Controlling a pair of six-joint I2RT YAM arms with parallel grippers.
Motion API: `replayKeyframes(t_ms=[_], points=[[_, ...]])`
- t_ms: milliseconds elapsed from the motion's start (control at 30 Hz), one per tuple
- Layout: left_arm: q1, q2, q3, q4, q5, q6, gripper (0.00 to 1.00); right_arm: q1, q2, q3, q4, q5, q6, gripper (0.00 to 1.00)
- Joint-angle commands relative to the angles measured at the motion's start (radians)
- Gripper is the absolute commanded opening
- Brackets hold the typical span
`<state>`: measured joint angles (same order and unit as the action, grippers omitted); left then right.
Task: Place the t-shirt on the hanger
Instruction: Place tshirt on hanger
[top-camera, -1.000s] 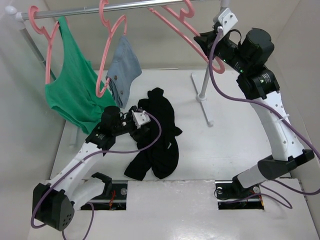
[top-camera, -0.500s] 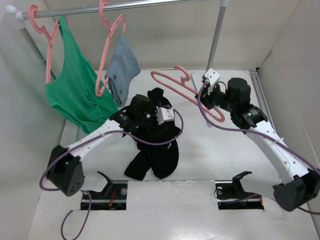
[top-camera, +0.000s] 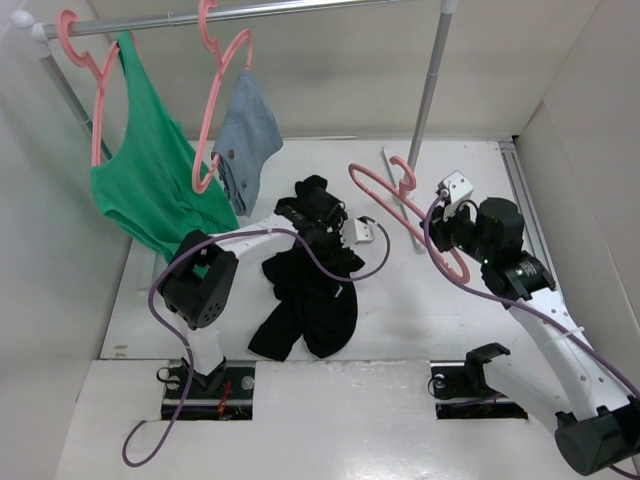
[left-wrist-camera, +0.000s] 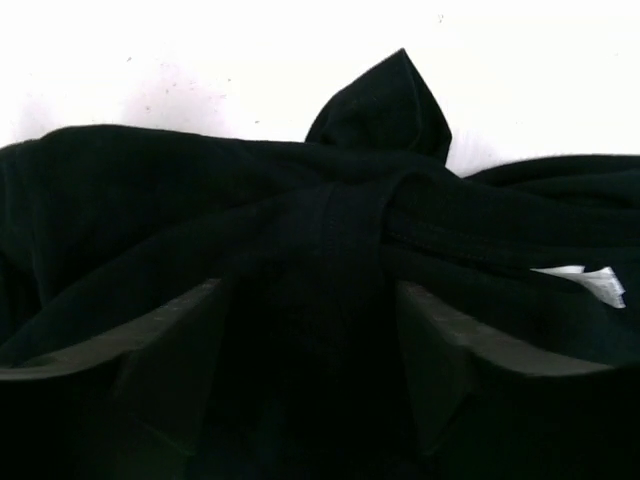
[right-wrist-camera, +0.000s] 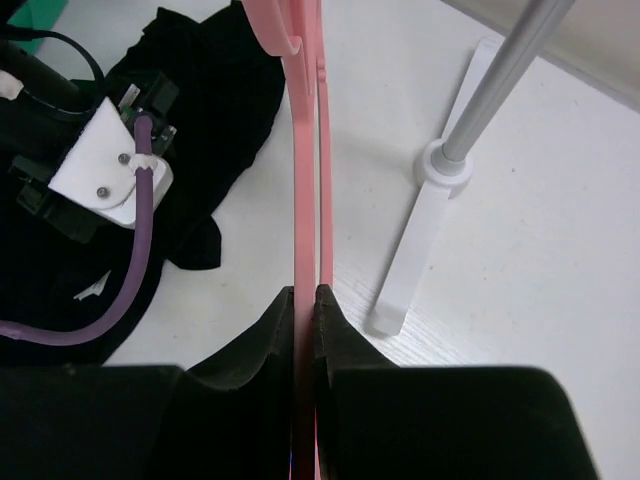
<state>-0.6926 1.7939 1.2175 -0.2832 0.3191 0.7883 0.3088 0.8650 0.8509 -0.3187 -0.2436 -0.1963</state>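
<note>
The black t-shirt (top-camera: 315, 300) lies crumpled on the white table, left of centre. My left gripper (top-camera: 330, 240) is pressed down on its upper part. In the left wrist view its fingers (left-wrist-camera: 150, 345) stand wide apart with a fold of the t-shirt (left-wrist-camera: 340, 230) bunched between them, and the white neck label (left-wrist-camera: 590, 282) shows at the right. My right gripper (top-camera: 441, 240) is shut on the lower arm of the pink hanger (top-camera: 385, 195) and holds it above the table right of the shirt. The right wrist view shows the jaws closed on the hanger (right-wrist-camera: 305, 150).
A clothes rack stands at the back, with its right post (top-camera: 428, 90) and white foot (top-camera: 402, 195) close behind the held hanger. A green tank top (top-camera: 150, 190) and a grey-blue garment (top-camera: 245, 135) hang on pink hangers at the left. Walls enclose the table.
My right arm has brought the pink hanger down from the rail to low over the table beside the shirt. My left gripper has moved right, further onto the shirt.
</note>
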Motion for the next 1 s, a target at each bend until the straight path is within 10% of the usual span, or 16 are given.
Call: replayKeyframes(t_ms=[0, 133, 267, 633, 967], points=[[-0.007, -0.016, -0.012, -0.01, -0.022, 0.074, 0.62, -0.004, -0.02, -0.001, -0.002, 0.03, 0.029, 0.0], [-0.007, 0.002, -0.012, -0.036, -0.022, 0.083, 0.47, -0.004, -0.02, -0.001, -0.057, 0.02, 0.029, 0.0], [0.039, 0.012, 0.062, -0.112, 0.023, 0.052, 0.01, -0.004, -0.02, 0.02, -0.186, -0.034, 0.029, 0.0], [0.133, -0.051, 0.169, -0.166, 0.101, -0.067, 0.0, -0.004, -0.08, 0.24, -0.603, -0.177, 0.017, 0.0], [0.133, -0.051, 0.214, -0.137, 0.101, -0.121, 0.0, -0.004, -0.162, 0.169, -0.62, -0.379, 0.026, 0.0]])
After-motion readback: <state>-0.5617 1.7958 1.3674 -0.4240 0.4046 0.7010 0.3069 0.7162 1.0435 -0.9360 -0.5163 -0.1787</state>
